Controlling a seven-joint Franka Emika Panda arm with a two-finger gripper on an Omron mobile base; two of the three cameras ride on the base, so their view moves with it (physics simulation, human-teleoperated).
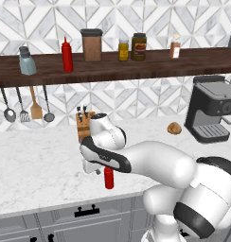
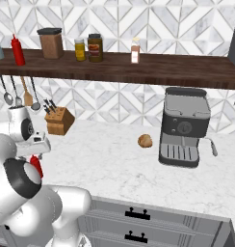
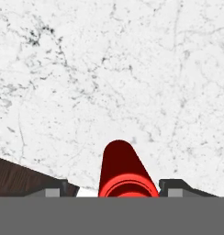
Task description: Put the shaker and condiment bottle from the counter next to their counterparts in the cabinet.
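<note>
- Shelf (image 1: 136,68), left end: blue-grey shaker (image 1: 27,61), then a red squeeze bottle (image 1: 66,55) just beside it.
- Further right on the shelf: brown canister (image 1: 92,45), yellow jar (image 1: 123,49), dark jar (image 1: 138,47), white-capped spice jar (image 1: 174,47).
- Worktop (image 1: 37,165): second red condiment bottle (image 1: 109,177) upright near the front edge, knife block (image 1: 83,124) behind it.
- Tool (image 3: 117,190) over this bottle, one finger (image 3: 176,187) on each side; whether they press on it cannot be told.
</note>
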